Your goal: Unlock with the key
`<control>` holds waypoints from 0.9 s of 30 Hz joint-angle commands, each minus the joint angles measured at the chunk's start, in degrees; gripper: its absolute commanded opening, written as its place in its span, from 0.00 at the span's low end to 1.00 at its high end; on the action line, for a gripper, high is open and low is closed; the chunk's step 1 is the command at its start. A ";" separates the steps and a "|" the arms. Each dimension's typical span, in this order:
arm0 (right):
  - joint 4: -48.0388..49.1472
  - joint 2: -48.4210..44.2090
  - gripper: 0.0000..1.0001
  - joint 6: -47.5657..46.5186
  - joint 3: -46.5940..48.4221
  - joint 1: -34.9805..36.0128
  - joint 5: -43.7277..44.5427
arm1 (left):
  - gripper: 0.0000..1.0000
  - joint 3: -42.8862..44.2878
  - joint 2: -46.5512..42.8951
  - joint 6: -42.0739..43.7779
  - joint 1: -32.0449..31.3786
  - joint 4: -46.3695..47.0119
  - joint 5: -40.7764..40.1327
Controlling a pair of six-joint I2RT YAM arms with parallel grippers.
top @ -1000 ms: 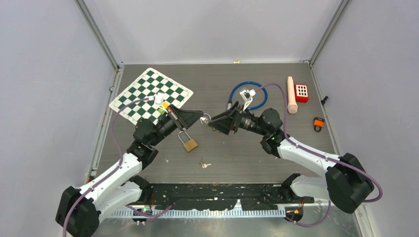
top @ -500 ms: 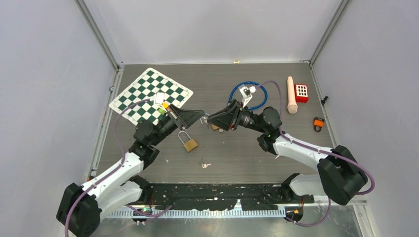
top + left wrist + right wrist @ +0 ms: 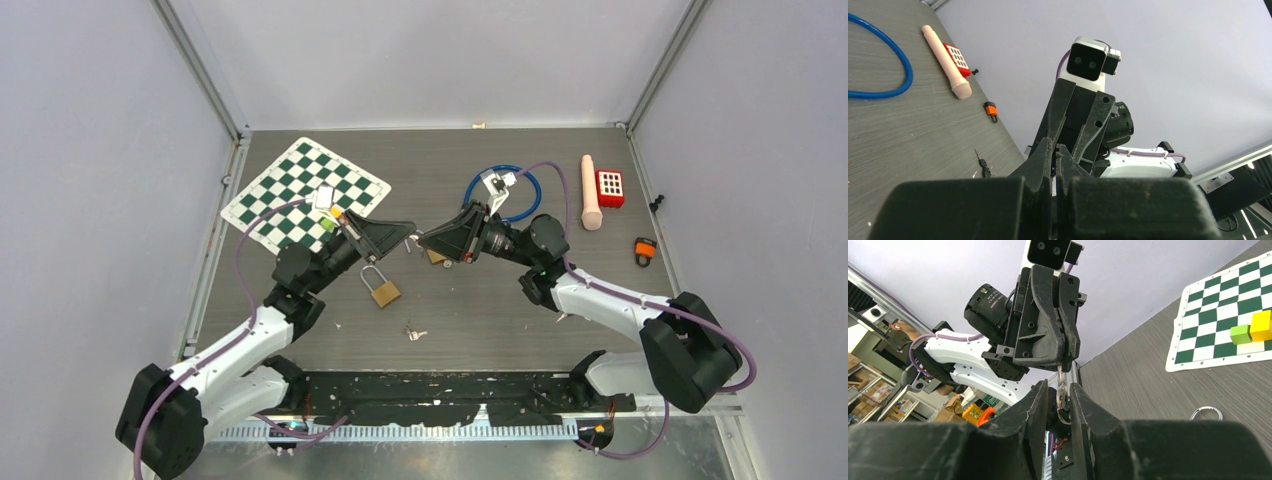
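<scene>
My left gripper (image 3: 407, 236) is shut on a small silver key (image 3: 411, 243) and holds it above the table's middle. In the right wrist view the key (image 3: 1062, 384) hangs blade-up from the left gripper (image 3: 1065, 358), with its ring below. My right gripper (image 3: 1059, 386) faces it tip to tip. Its jaws straddle the key and ring, still open, with a gap on the left side. In the top view the right gripper (image 3: 424, 240) almost meets the left. A brass padlock (image 3: 381, 289) with a closed shackle lies on the table under the left arm.
A green-and-white chessboard (image 3: 305, 192) with coloured blocks (image 3: 1262, 325) lies at the back left. A blue cable loop (image 3: 503, 193), a pink cylinder (image 3: 590, 192) and a red keypad (image 3: 610, 187) sit at the back right. Spare keys (image 3: 414, 333) lie near the front; an orange lock (image 3: 645, 250) is at the right.
My right gripper has stayed beside the left gripper and its jaws have narrowed around the key. The left gripper has stayed shut and nearly still.
</scene>
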 commanded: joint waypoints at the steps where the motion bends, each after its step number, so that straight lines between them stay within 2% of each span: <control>1: 2.17 -0.05 0.30 0.57 2.50 -0.06 -0.79 | 0.00 0.27 0.32 0.15 -0.53 4.67 0.29; 9: 1.23 0.18 0.20 0.38 2.78 -0.04 -1.22 | 0.00 0.27 0.99 0.05 -0.57 5.44 -0.01; 12: 1.15 0.06 0.07 0.39 2.93 -0.04 -1.33 | 0.00 0.30 1.16 0.07 -0.66 5.48 -0.01; 18: -0.96 -0.80 0.05 -0.84 2.50 -0.04 -1.26 | 0.00 -0.29 0.40 0.46 -0.55 2.85 -1.63; 20: -3.25 -1.87 0.05 -2.39 1.76 -0.05 -0.25 | 0.10 0.31 -1.28 2.03 -0.43 -3.71 -2.60; 22: -5.50 -3.00 0.05 -3.88 0.87 -0.12 0.70 | 0.25 1.48 -3.44 4.29 -0.43 -12.76 -4.38; 25: -7.53 -5.28 0.05 -6.03 -1.21 -0.09 2.30 | 0.67 4.21 -7.20 8.18 -0.39 -27.97 -8.82; 27: -9.83 -6.84 0.05 -8.04 -2.55 -0.13 4.00 | 0.81 7.11 -9.13 10.41 -0.44 -39.36 -12.59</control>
